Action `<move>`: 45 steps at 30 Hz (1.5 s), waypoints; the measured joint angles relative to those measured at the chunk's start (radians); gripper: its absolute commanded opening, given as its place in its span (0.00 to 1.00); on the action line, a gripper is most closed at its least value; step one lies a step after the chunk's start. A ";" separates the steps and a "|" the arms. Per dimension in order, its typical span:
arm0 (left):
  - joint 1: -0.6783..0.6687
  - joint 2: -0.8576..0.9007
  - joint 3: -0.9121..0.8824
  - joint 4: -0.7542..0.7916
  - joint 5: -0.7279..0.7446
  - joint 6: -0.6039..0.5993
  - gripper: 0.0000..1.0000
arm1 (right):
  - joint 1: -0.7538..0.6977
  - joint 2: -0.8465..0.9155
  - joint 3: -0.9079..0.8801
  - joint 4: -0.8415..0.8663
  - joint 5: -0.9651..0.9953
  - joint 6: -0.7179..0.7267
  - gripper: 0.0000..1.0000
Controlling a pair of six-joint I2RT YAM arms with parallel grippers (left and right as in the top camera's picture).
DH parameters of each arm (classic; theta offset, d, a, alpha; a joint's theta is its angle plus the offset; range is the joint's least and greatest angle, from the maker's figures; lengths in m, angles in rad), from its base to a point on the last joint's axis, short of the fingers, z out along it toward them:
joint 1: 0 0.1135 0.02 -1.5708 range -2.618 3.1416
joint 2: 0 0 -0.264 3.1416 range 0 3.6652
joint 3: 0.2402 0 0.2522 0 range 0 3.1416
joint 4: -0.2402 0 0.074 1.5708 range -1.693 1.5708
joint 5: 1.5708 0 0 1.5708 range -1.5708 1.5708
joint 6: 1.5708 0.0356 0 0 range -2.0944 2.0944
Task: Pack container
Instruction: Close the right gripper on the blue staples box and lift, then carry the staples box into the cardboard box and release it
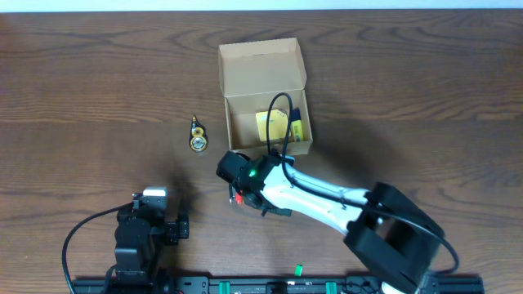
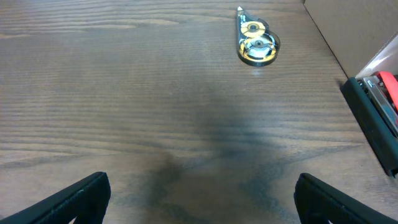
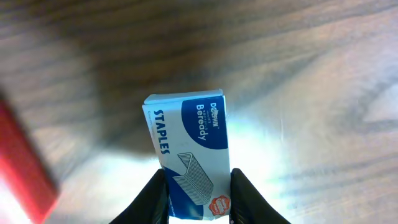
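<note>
Right gripper (image 3: 194, 190) clamped across small blue-and-white cardboard staples box (image 3: 189, 140), seemingly just off brown wood table (image 3: 311, 74), beside open tan-brown cardboard container (image 1: 260, 65) at table centre (presumably for loading); left gripper (image 2: 202, 196) spread, empty, well apart.

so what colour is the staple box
Blue and white staple box, clearest in the right wrist view.

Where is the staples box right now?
Right wrist view: the staples box is pinched in the right claw, table behind it. Overhead, that claw sits just short of the container, at its near-left corner, right of the tape dispenser.
</note>
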 measured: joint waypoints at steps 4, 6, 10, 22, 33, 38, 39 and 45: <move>0.000 0.000 0.000 0.000 0.000 0.000 0.95 | 0.016 -0.067 0.000 -0.019 0.005 0.000 0.12; 0.000 0.000 0.000 0.000 0.000 0.000 0.95 | 0.019 -0.105 0.000 -0.027 0.010 -0.001 0.11; 0.000 0.000 0.000 0.000 0.000 0.000 0.95 | 0.020 -0.180 0.000 -0.032 0.026 -0.003 0.12; 0.000 0.000 0.000 0.000 0.000 0.000 0.95 | 0.014 -0.307 0.007 0.061 0.164 -0.114 0.16; 0.000 0.000 0.000 0.000 0.000 0.000 0.95 | -0.188 -0.305 0.012 0.245 0.241 -0.289 0.16; 0.000 0.000 0.000 0.000 0.000 0.000 0.95 | -0.262 -0.269 0.012 0.325 0.238 -0.362 0.17; 0.000 0.000 0.000 0.000 0.000 0.000 0.95 | -0.269 -0.257 0.012 0.336 0.236 -0.376 0.18; 0.000 0.000 0.000 0.000 0.000 0.000 0.95 | -0.279 -0.159 0.013 0.382 0.224 -0.432 0.18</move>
